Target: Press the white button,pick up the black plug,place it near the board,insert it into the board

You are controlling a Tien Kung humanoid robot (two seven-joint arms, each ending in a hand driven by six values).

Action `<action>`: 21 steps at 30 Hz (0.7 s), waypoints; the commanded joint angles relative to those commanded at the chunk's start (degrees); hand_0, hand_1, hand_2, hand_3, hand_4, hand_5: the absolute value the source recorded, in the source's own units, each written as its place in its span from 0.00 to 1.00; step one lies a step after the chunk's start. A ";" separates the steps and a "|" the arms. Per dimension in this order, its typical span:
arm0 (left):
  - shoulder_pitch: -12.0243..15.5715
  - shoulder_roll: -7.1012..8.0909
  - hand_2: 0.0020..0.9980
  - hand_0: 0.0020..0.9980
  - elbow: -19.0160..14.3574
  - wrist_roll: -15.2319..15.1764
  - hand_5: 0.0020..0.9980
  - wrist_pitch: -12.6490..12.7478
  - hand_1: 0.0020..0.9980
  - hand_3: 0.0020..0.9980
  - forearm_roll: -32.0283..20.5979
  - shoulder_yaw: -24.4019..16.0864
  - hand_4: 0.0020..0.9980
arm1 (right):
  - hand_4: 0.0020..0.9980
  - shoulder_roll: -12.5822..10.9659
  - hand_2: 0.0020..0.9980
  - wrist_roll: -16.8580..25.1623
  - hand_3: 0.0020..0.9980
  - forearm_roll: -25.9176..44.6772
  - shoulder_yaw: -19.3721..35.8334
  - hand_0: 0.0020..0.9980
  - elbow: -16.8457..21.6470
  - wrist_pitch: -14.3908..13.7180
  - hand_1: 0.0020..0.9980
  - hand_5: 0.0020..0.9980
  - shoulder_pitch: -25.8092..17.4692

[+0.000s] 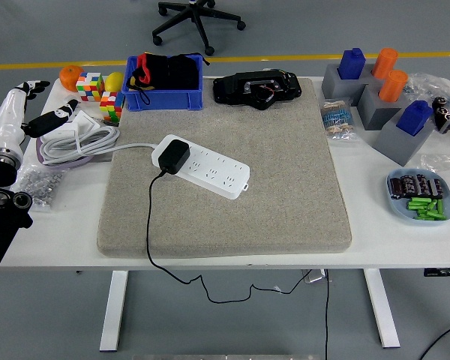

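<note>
Black plug (172, 155) seated in board (202, 167) mid-frame, so left hand (31, 112) sits spread, empty, far left.
</note>
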 joint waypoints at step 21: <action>-0.04 -0.07 0.85 0.88 -0.32 -0.28 0.45 -0.09 0.88 0.80 -0.11 0.25 0.83 | 0.66 -0.25 0.62 -0.01 0.57 0.06 -0.30 0.69 -0.01 0.01 0.61 0.25 -0.22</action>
